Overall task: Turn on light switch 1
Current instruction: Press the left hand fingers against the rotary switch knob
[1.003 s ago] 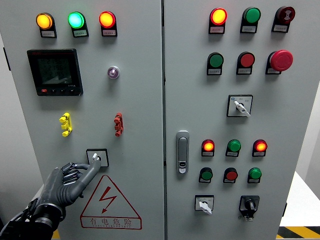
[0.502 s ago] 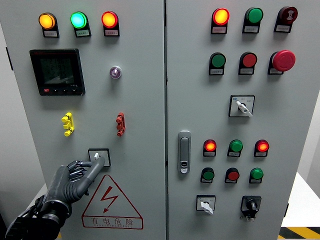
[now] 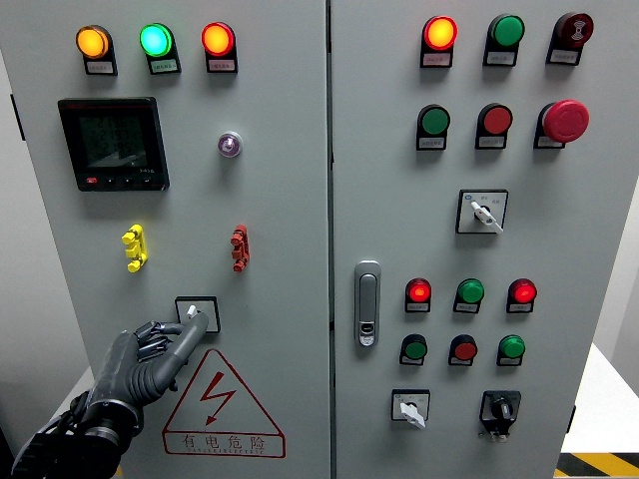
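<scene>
1. The left hand rises from the lower left corner, its dark forearm angled up and to the right toward the cabinet door.
2. One finger is stretched out with its tip touching the switch knob; the other fingers are curled in, holding nothing.
3. The light switch is a small rotary selector on a square plate, low on the left door, just above the warning triangle.
4. Its pale knob sits at the fingertip.
</scene>
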Robot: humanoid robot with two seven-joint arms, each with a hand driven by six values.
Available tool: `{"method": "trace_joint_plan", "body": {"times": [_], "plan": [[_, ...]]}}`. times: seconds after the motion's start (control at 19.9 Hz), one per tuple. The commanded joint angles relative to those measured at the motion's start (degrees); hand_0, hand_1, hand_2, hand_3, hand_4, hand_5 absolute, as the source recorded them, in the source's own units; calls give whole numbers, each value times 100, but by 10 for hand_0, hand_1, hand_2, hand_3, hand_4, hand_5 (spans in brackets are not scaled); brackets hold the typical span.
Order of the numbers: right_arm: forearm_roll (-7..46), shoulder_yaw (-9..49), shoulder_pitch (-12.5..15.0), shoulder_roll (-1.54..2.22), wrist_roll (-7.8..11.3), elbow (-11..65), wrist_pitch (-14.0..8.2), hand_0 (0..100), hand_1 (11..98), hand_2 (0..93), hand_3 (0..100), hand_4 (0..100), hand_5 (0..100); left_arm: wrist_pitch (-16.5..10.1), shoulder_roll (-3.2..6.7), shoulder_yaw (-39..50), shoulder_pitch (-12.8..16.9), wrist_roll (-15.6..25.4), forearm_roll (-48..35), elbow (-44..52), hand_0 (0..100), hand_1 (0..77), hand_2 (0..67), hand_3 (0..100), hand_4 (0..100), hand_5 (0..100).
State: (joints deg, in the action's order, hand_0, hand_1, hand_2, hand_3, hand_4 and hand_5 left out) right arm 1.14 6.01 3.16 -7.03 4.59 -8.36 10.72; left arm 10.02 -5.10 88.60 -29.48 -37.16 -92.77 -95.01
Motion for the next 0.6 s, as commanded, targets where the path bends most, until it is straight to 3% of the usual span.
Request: {"method": "trace_joint_plan", "body": {"times": [0.0, 0.55], "plan": [[0, 5, 0, 0, -2, -8, 0, 0, 197, 0, 196, 193, 106, 0, 1, -1, -23, -116, -5, 0, 324, 506, 519, 862, 1000, 842], [0, -4, 0, 0, -2, -8, 0, 0, 194, 0, 196, 193, 106, 0, 18, -1, -67, -151, -5, 0, 423, 485, 532, 862, 1000, 843]]}}
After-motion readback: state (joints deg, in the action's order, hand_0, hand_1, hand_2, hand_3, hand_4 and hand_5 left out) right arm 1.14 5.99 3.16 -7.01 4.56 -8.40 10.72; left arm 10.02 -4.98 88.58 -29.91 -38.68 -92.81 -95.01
